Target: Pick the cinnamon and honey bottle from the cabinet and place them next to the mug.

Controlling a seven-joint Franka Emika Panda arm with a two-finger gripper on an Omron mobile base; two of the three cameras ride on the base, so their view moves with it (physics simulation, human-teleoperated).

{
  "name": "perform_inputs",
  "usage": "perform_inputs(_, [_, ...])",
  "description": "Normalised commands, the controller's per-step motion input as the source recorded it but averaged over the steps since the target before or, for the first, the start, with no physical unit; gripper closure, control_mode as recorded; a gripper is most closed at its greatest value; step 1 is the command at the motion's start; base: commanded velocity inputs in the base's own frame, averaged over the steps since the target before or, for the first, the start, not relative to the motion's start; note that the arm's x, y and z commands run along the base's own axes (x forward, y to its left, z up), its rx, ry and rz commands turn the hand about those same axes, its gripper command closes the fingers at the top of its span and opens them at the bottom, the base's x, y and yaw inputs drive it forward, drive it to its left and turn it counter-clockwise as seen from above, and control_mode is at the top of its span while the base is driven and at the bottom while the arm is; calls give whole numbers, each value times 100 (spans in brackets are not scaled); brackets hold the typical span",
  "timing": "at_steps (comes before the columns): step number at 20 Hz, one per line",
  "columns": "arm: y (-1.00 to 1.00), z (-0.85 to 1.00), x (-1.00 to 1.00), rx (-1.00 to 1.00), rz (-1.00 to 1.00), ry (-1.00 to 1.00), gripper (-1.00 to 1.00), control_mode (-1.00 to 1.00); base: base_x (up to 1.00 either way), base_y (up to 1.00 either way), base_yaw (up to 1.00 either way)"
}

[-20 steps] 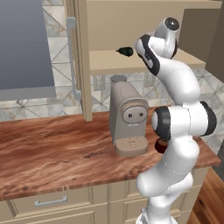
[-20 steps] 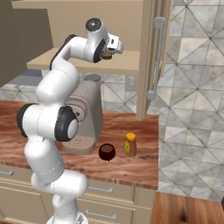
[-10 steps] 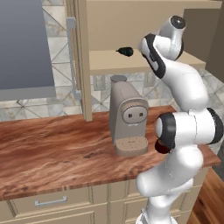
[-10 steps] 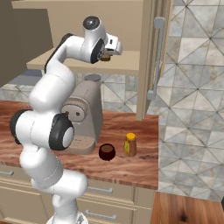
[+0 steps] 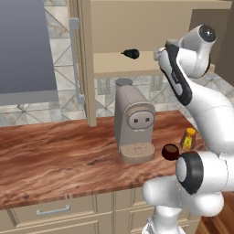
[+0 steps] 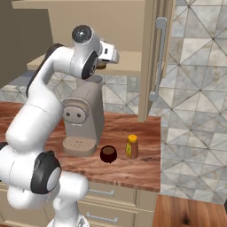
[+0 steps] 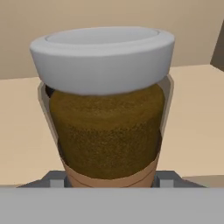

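Cinnamon [image 7: 107, 127] upright in the air, hand-gripped.

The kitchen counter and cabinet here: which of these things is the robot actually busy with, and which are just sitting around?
Part of the job:
- cinnamon, in the shut gripper
- honey bottle, already on the counter
- mug, beside the honey bottle
- cabinet

Just there:
- coffee machine
- small black object on the cabinet shelf
- drawers

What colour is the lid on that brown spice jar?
Pale grey, nearly white. The cinnamon jar's lid shows best in the hand view.
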Motion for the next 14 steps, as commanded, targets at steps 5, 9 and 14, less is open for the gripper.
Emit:
perform_inputs(5, [-23, -20, -100, 0, 13, -9, 100, -100, 0, 0, 0])
perform_inputs(9, [-39, -35, -92, 0, 24, -5, 100, -100, 0, 0, 0])
perform_inputs(14, [-42, -47, -45, 0, 32, 0, 100, -100, 0, 0, 0])
